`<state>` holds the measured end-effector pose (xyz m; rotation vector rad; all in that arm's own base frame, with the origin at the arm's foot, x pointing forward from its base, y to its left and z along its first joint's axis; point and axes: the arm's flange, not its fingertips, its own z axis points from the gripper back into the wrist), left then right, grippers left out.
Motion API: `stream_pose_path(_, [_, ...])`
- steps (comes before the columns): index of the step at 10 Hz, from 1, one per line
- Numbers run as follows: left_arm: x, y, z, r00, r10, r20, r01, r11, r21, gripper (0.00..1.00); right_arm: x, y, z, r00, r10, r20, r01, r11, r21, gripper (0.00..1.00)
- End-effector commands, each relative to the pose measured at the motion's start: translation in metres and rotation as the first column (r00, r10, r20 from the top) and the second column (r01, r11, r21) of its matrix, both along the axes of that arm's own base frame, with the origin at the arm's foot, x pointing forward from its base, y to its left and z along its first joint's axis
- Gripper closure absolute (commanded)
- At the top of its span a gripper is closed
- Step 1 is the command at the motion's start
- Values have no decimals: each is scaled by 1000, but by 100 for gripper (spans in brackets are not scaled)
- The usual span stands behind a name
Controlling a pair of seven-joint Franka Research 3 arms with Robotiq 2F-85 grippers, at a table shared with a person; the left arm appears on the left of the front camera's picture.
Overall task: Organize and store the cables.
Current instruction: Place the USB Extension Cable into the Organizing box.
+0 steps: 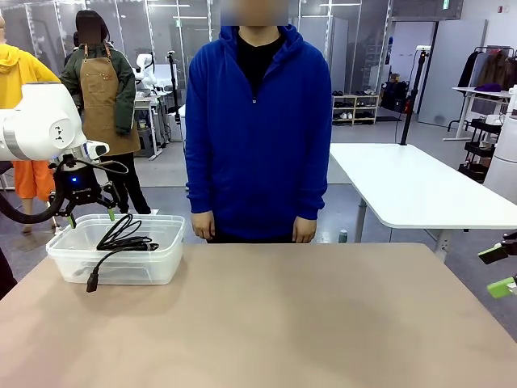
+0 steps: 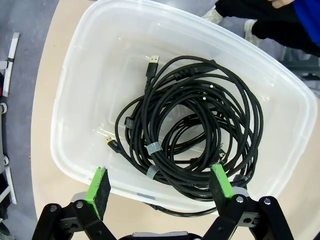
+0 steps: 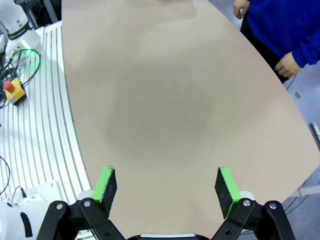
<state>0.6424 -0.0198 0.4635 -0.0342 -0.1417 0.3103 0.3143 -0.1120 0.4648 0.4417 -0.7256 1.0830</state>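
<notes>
the cables (image 2: pixel 192 132) lie coiled in the clear tub (image 2: pixel 75 105) at the table's left, one plug (image 1: pixel 92 281) dangling over its wall. the left gripper (image 2: pixel 162 187) hovers above, wide open and empty, likely finished. the right gripper (image 3: pixel 167 186) waits open, empty, over bare table (image 3: pixel 165 100).

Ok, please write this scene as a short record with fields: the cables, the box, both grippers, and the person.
cables: black coils lying together inside the box; one end hangs over the near wall
box: clear plastic box, no lid on it, on the table at the robot's left
left gripper: open, above the box, holding nothing
right gripper: open, over bare table, holding nothing
person: stands at the far side in a blue hoodie, hands down at the table edge
</notes>
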Motion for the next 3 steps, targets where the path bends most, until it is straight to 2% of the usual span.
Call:
stream_pose_path(1, [1,1,1,1000,6,10,-6,1000,0,0,-1,1,1,1000,-1,5,1,1000,11,0])
stream_pose_path(3, [1,1,1,1000,6,10,-6,1000,0,0,-1,1,1,1000,-1,5,1,1000,11,0])
